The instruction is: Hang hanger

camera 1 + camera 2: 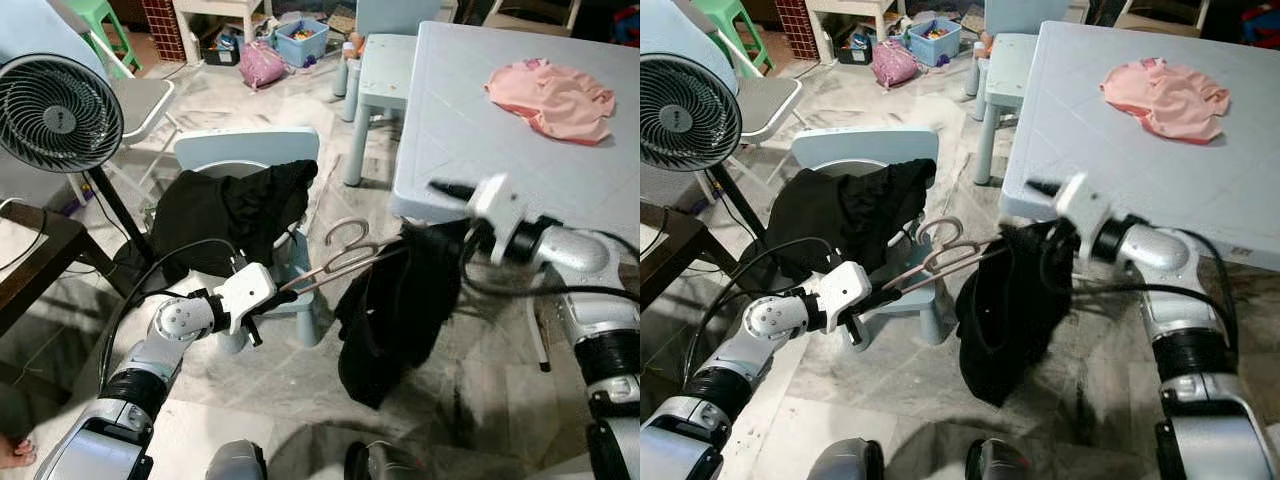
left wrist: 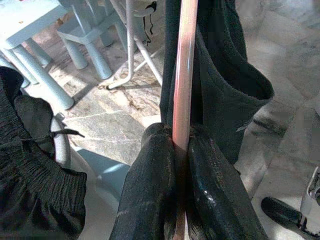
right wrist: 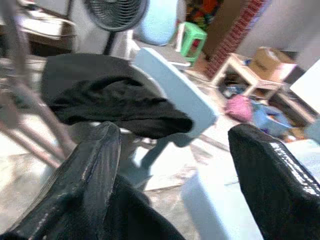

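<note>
Marble-patterned floor (image 1: 250, 360) runs from the robot's feet to a cluttered far wall with bins and a green stool, and nowhere on it, as far as these views reach, is a rail, rod or hook to take a hanger. On the right stands a pale blue table (image 1: 470, 120) with a pink garment (image 1: 552, 97) lying at its far end; at the left a black fan (image 1: 55, 110) on a stand, and between them a light blue chair (image 1: 250, 155) with dark clothing (image 1: 235, 210) heaped over a tub on its seat. Nearer, in the middle of the scene, a black garment (image 1: 395, 300) hangs on the hanger (image 1: 345, 255), a pinkish wire one, held in the air just in front of the chair with its hook lying toward the left. The left gripper (image 1: 270, 300) has its fingers (image 2: 150, 185) pressed together on the hanger's wire at its left end, as the left wrist view shows plainly. The right gripper (image 1: 455, 188) is up by the table's near edge, at the garment's right shoulder, its fingers (image 3: 95, 170) spread and pinching nothing. So the garment looks to be on the hanger already and the hanger is lifted; what is left, by my reading, is finding a place to hang it, carrying it there and setting the hook over
</note>
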Motion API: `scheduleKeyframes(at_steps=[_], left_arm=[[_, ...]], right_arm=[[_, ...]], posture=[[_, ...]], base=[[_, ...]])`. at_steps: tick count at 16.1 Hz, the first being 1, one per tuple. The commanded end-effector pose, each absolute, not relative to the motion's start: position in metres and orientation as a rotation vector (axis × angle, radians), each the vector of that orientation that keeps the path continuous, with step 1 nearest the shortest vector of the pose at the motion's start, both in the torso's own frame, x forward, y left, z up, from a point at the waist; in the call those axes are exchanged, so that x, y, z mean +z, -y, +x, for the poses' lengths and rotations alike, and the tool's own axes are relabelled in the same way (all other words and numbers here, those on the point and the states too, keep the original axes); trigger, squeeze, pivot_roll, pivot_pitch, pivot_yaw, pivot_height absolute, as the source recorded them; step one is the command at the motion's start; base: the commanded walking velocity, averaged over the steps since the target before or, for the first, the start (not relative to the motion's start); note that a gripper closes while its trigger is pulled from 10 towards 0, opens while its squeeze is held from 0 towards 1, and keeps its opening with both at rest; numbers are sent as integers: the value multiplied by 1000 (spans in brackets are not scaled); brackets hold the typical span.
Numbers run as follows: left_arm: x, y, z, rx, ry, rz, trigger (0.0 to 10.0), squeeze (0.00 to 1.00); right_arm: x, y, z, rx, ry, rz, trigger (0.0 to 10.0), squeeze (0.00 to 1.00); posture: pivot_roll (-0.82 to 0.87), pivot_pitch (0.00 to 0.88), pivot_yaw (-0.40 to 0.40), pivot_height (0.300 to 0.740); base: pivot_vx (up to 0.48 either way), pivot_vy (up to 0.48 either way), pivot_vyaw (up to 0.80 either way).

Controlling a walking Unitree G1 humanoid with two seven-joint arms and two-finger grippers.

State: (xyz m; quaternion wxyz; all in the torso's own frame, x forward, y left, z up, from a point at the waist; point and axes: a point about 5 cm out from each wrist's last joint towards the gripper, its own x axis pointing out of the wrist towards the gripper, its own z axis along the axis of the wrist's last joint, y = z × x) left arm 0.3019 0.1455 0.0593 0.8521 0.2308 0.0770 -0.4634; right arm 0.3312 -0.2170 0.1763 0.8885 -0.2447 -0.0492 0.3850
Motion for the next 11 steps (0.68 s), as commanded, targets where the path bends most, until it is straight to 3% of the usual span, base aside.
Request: scheduleKeyframes(at_steps=[1,6,8,11], left_arm=[[75,-144,309,-939,-73,463,0,0],[89,-140,310,-927,-3,468,0,0],[95,-139,311,-914,20,467,0,0],[98,-144,311,-898,14,461,0,0]], right_arm=[[179,225,335,717,111,-513,10000,0],[152,270,334,278,-9,-505,10000,0],[130,277,323,332,-131,-550,10000,0],[138,298,319,286,-148,-564,10000,0]], posture=[[-54,72,-14,740],[-51,85,-10,740],[-51,85,-10,740],[-42,98,1,740]], base=[[0,0,0],[0,0,0],[0,0,0],[0,0,0]])
